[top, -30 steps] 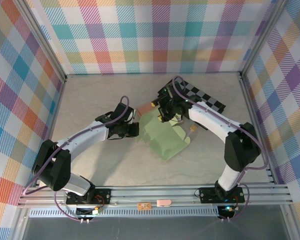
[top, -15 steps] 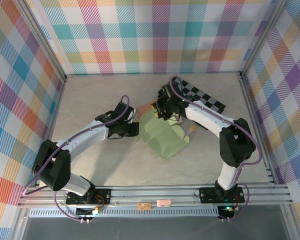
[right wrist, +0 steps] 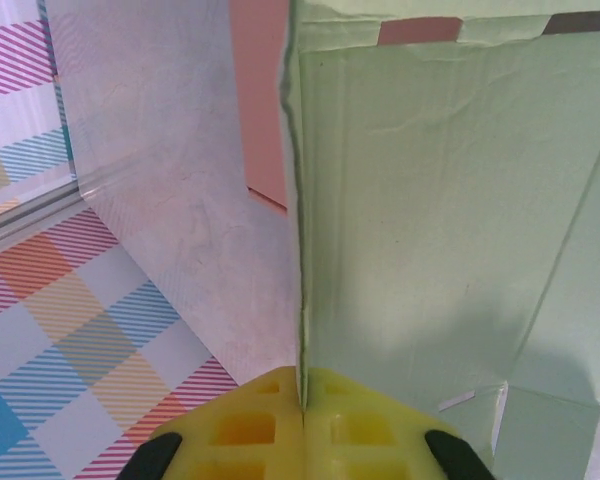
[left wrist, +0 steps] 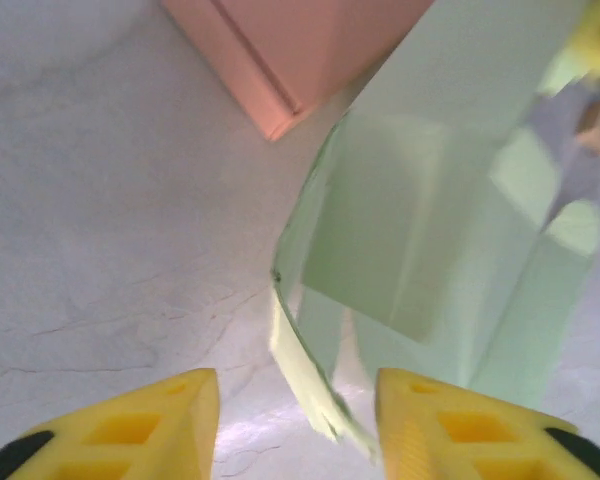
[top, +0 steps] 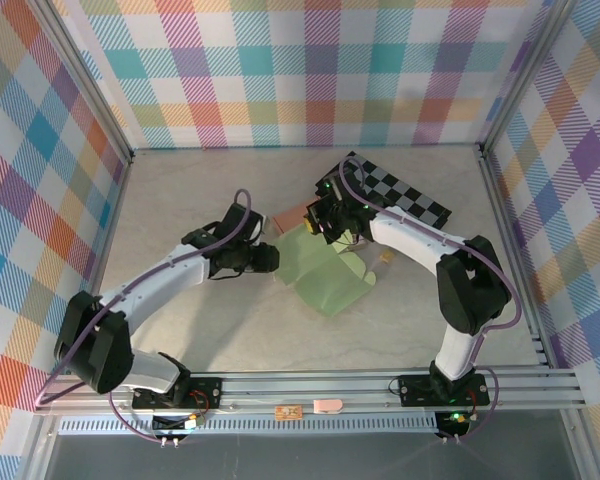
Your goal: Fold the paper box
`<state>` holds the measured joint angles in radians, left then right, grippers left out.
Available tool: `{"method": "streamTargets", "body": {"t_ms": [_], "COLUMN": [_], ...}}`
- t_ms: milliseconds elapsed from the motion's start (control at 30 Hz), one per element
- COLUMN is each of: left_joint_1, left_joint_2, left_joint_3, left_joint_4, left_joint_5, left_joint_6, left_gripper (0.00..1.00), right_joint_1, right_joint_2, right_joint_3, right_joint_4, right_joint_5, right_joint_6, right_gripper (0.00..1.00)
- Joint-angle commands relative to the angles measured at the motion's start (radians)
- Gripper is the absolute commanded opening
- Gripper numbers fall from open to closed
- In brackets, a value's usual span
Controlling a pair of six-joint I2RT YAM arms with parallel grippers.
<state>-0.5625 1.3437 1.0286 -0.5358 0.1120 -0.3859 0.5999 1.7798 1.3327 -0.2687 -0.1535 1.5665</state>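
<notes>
Two grippers are working one sheet, so let's go from the near side outward. Closest in, centre-left of the overhead view, the left gripper hovers well above the table at the left edge of the paper box. Its wrist camera shows the yellow fingers standing apart, with a raised green edge running down into the gap between them and nothing pinching it.

The box itself lies mid-frame on the table, a pale green cut-out mostly spread flat, with its upper-left panel lifted. At that panel's upper end is the right gripper, and from its wrist the jaws look clamped tight on the thin upright edge, the green panel fanning away to the right.

I'd call this light, thin card. It is stiff enough to stand as a panel, but it would likely buckle or crease if squeezed mid-sheet, and it may skate on that smooth tabletop. The best hold looks like a panel edge close to a scored fold, pinched gently, with the other gripper steadying the base.

Just beyond, a pink card peeks out beside the lifted panel. Farther off, at upper right, lies a checkered board.
</notes>
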Motion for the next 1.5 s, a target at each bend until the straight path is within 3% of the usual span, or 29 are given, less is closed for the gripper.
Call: {"method": "streamTargets", "body": {"t_ms": [0,133,333,500,667,1067,1467], "left_joint_1": [0.005,0.041,0.056,0.059,0.061,0.056,0.055], "left_joint_2": [-0.069,-0.082,0.034,0.131,0.155,0.193,0.248], "left_joint_3": [0.07,0.115,0.151,0.283,0.236,0.206,0.243], "left_joint_4": [-0.029,0.002,0.17,-0.017,0.075,0.087,0.132], "left_joint_5": [0.003,0.048,0.168,0.124,0.168,0.201,0.213], "left_joint_6": [-0.133,-0.36,-0.72,-0.653,-0.735,-0.83,-0.859], "left_gripper": [0.51,0.53,0.45,0.48,0.48,0.5,0.52], "right_joint_1": [-0.008,-0.008,-0.007,-0.008,-0.007,-0.007,-0.005], "right_joint_2": [-0.018,-0.023,-0.027,-0.034,-0.039,-0.056,-0.085], "right_joint_3": [-0.023,-0.032,-0.023,-0.026,-0.021,-0.022,-0.024], "right_joint_4": [0.032,0.046,0.039,0.039,0.04,0.046,0.041], "right_joint_5": [0.011,0.014,0.017,0.017,0.012,0.011,0.013], "right_joint_6": [0.03,0.049,0.061,0.066,0.059,0.066,0.082], "right_gripper": [0.0,0.0,0.0,0.0,0.0,0.0,0.0]}}
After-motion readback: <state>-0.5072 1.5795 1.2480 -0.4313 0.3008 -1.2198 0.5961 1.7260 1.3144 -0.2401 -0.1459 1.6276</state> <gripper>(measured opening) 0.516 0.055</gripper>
